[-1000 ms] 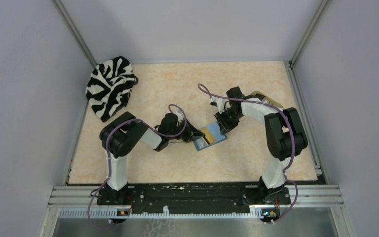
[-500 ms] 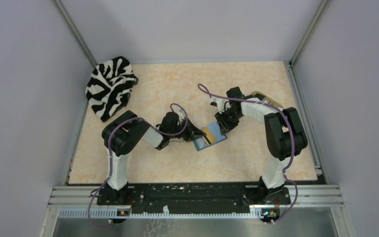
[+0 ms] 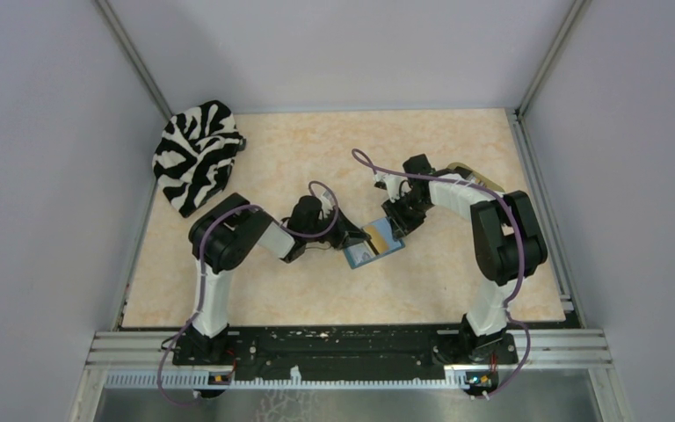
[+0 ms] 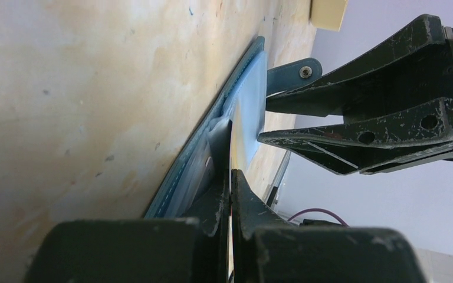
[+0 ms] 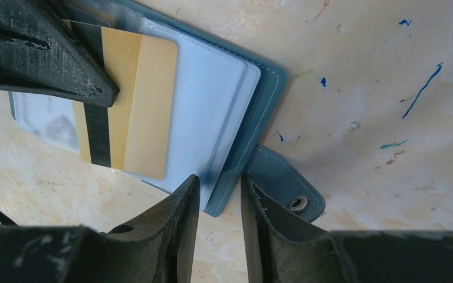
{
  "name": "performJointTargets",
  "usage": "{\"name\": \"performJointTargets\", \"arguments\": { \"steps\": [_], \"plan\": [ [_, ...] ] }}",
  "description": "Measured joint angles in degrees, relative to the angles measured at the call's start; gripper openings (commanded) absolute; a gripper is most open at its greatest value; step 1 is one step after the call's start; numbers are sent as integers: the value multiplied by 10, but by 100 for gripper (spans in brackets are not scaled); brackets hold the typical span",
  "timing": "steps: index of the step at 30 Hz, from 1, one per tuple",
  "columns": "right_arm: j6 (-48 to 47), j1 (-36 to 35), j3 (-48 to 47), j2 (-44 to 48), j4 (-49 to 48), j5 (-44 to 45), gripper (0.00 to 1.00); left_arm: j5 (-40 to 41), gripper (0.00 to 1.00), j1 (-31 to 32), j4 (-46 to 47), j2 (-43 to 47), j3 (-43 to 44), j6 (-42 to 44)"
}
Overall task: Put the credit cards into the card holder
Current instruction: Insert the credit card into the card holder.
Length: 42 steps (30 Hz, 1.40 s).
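The card holder (image 3: 373,249) (image 5: 253,112), a teal wallet, lies open mid-table with pale blue pockets up and its snap tab (image 5: 289,188) flat on the table. A gold credit card (image 5: 133,100) with a black stripe lies partly over the pockets. My left gripper (image 3: 352,239) (image 4: 231,172) is shut on that card's edge. One of its fingers (image 5: 41,59) shows in the right wrist view. My right gripper (image 3: 396,225) (image 5: 218,180) is partly open and straddles the wallet's corner, one finger over the pockets and one over the tab. A pale card (image 5: 41,118) shows beneath the gold one.
A zebra-striped cloth (image 3: 195,154) lies bunched at the back left. A beige tray (image 3: 475,176) (image 4: 329,13) sits at the back right, partly behind the right arm. Grey walls and metal rails close the table on three sides.
The left arm's elbow has swung rightward and its gripper has edged toward the wallet with the gold card. The right arm has stayed in place.
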<state>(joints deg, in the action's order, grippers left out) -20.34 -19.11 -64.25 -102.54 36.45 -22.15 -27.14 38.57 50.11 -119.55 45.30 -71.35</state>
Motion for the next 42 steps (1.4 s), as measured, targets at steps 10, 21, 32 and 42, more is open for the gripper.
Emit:
{"name": "performJointTargets", "arguments": {
  "steps": [10,21,32,42],
  "plan": [
    [-5,0,0,12,0,-4,42,-13,5,-2,5,-13,11,0],
    [-53,-49,5,119,-26,-79,12,-27,10,-5,17,-22,15,-7],
    [-78,-218,43,105,-86,12,6,-37,12,-7,33,-29,15,-14],
    [-76,-231,51,75,-109,90,5,-45,13,-11,43,-34,15,-22]
  ]
}}
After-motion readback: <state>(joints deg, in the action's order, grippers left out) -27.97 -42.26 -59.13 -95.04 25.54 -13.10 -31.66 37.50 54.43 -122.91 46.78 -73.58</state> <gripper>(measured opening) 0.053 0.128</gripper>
